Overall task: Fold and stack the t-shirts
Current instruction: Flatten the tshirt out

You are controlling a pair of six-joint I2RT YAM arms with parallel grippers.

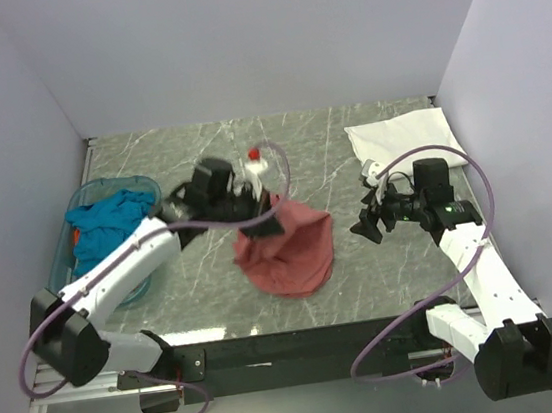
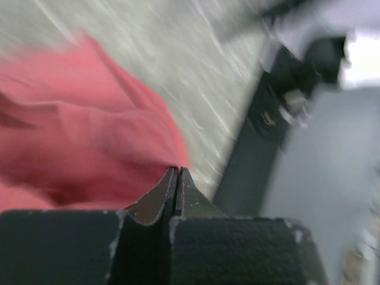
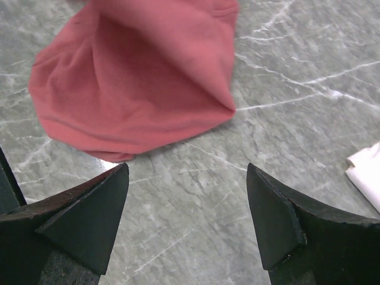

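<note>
**Grey marble table, red shirt in the left claw**

Top view: a grey marble table [image 1: 349, 147] sits between pale walls [image 1: 235, 40]. The red shirt [image 1: 291, 250] lies bunched near the middle. It comes to a narrow peak at the far side and fans out wider toward the near edge, so its long axis runs roughly far to near. The left claw [image 1: 263, 223] is at that peak, on the shirt's far-left edge, with cloth gathered up to it. The right claw [image 1: 370, 220] hangs just right of the shirt, apart from it and pointing toward it. A folded white shirt [image 1: 404, 140] lies flat at the far right. A teal shirt [image 1: 107, 222] is heaped in the basket [image 1: 62, 268] at the far left, with a bit of orange cloth at its edge. Only this view shows the basket and both arms together.

Left wrist: the picture is blurred. The two fingers are pressed together with no gap, and red cloth starts right at their tips and spreads up and left. This view shows the pinch, which the top view leaves unclear.

Right wrist: the fingers stand wide apart with nothing between them but bare marble. The red shirt lies ahead of them, rounded at the left and drawn to a point at the right. A corner of the white shirt shows at the right edge.
</note>
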